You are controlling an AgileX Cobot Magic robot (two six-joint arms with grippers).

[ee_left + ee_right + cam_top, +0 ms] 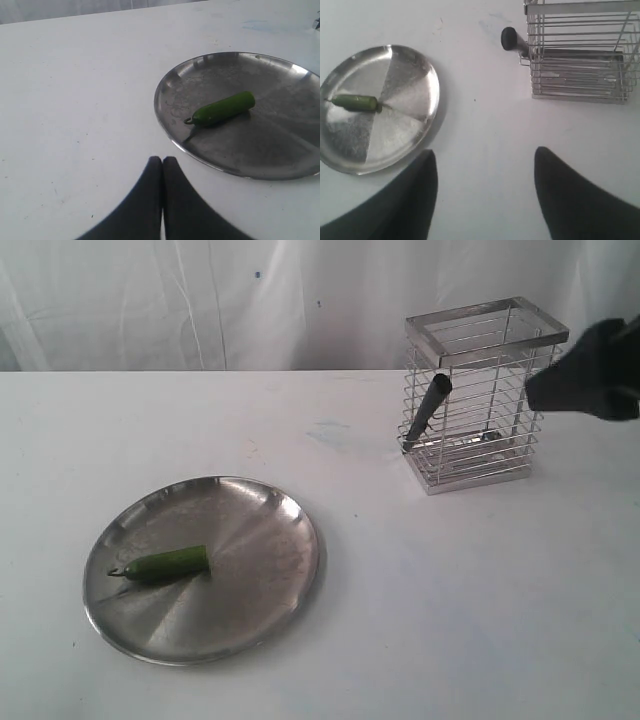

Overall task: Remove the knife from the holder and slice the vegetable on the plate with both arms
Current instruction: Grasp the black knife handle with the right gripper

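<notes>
A green vegetable (pixel 168 562) (pixel 223 108) (pixel 355 102) lies on the left half of the steel plate (pixel 270 570) (pixel 280 155) (pixel 415 95). The wire holder (pixel 478 400) (pixel 577 60) stands at the back right, and the knife's black handle (pixel 430 407) (pixel 510 39) leans out of its left side. My right gripper (pixel 485 157) hangs open high above the table, to the right of the holder; in the exterior view its dark tip (pixel 590 375) shows at the right edge beside the holder. My left gripper (pixel 162 161) is shut on nothing, just off the plate's rim.
A white tabletop (pixel 420 620) carries everything, with a white curtain (pixel 200 300) behind it. A faint bluish smudge (pixel 330 430) marks the table left of the holder.
</notes>
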